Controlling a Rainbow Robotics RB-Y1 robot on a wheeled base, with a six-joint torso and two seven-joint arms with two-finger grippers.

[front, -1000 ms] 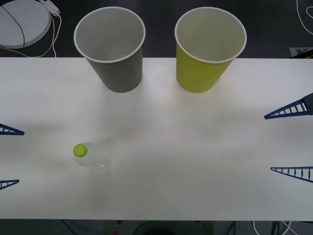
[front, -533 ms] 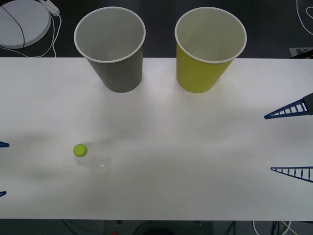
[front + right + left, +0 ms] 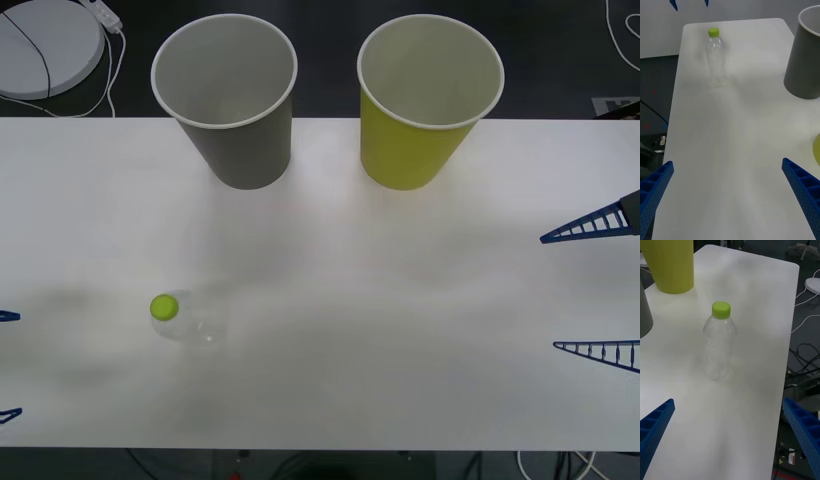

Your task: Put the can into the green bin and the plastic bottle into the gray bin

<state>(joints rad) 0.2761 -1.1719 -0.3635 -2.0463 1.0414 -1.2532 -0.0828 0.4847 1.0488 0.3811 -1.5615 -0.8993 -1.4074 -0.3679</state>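
Plastic bottle (image 3: 187, 318): one, standing upright on the white counter (image 3: 400, 330), toward the robot's left and well in front of the bins; lime-green cap on top.
Gray bin (image 3: 228, 98): one, standing upright at the counter's far edge, on the robot's left of the pair, its mouth facing up.
Green bin (image 3: 425, 100): one, standing just beside the gray bin on the robot's right, apart from it, also upright.
Left tool (image 3: 6, 365): hovering at the counter's left edge, fingers spread wide and holding nothing; just the two blue tips are poking into the front view.
Right tool (image 3: 592, 288): hanging over the counter's right side, well apart from the bottle, fingers spread wide and gripping nothing.
Front view: looking down on the cap, so the clear body is barely reading against the counter.
Left wrist view: showing the bottle's (image 3: 718, 342) crinkled clear body side-on, beyond the tool's own fingertips (image 3: 655, 427), with the green bin's wall (image 3: 672, 264) behind it.
Right wrist view: showing the bottle (image 3: 715, 60) far across the counter, the gray bin (image 3: 805, 56) to one side, and the left tool's tips (image 3: 690, 3) beyond.
Off the counter: a white round disc (image 3: 45, 45) with cables is lying on the dark floor.
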